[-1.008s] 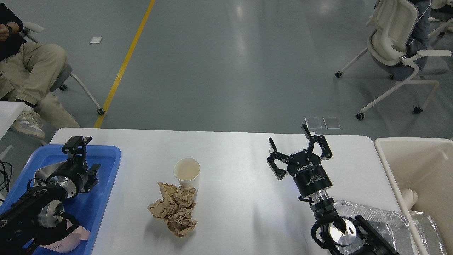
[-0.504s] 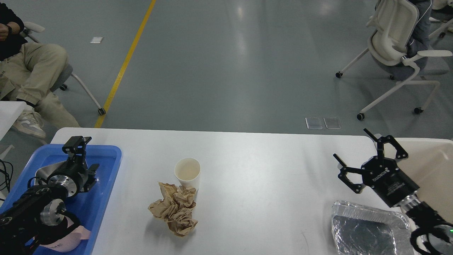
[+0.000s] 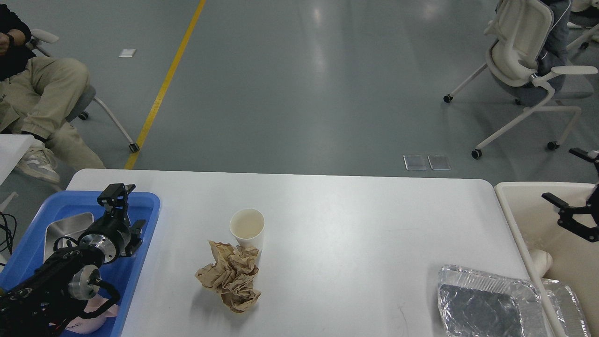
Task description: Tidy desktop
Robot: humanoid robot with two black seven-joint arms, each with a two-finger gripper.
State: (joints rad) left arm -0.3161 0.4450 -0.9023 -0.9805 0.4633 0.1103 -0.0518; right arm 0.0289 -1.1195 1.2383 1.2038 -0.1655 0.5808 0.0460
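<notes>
1 white desktop [image 3: 346, 224] is filling the lower view, carrying a blue tray [image 3: 149, 206] at left, foil pan [image 3: 486, 299], crumpled brown paper [image 3: 229, 276] and paper cup [image 3: 247, 227]. Right gripper [image 3: 578, 185] is hanging spread wide over the cream bin [image 3: 510, 206]; left gripper [image 3: 117, 194] is sitting over the tray, finger gap unclear, cannot tell.

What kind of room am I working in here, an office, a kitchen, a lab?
Most likely a lab or workshop hall, not a kitchen: a wide grey floor with a yellow marking line, wheeled office chairs beyond the white desktop, and a seated person watching at far left.
</notes>
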